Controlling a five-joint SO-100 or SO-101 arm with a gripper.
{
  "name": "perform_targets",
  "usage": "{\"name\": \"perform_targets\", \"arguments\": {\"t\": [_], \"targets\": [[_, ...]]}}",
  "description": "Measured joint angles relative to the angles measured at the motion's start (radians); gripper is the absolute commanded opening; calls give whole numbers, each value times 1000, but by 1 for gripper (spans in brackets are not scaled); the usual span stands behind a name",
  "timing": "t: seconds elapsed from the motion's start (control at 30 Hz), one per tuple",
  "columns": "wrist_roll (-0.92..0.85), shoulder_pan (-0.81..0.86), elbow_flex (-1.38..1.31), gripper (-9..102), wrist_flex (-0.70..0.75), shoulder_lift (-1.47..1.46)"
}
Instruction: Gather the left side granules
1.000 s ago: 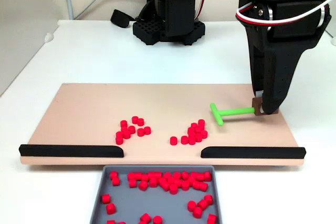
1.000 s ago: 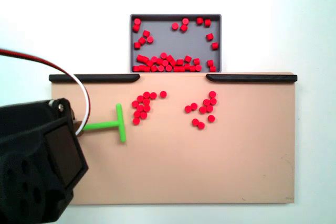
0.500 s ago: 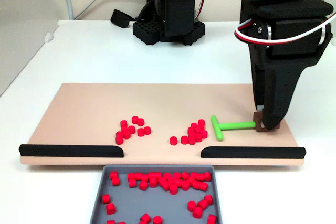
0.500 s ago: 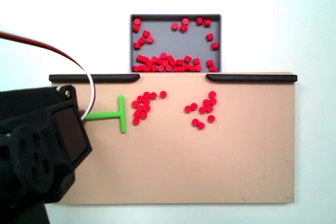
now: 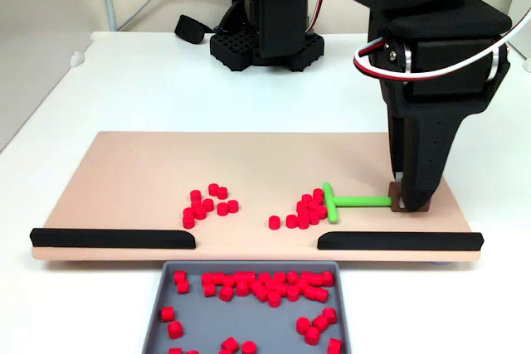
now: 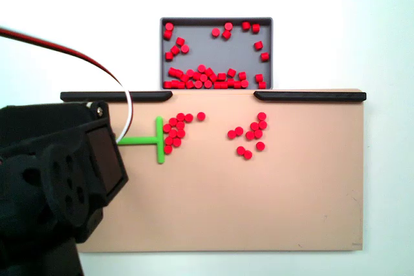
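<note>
My gripper (image 5: 408, 201) clamps the green pusher (image 6: 150, 139), its crossbar just touching the granules (image 6: 174, 131) near the board's (image 6: 272, 211) railed edge; sweeping into the tray (image 6: 265, 53) not yet done

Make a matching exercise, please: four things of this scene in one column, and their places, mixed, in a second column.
Things:
1. green T-shaped pusher
2. grey tray
3. black rails
4. gripper

Places:
A. along the board's edge, with a gap between them
B. beside the board, past the gap
C. head against a red granule cluster
D. at the pusher's stem end

Pairs: 1-C, 2-B, 3-A, 4-D
</note>
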Motion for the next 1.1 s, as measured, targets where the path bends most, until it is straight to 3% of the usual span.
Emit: {"name": "perform_targets", "arguments": {"t": [1.1], "targets": [[-38,81,0,0,0,-5]]}}
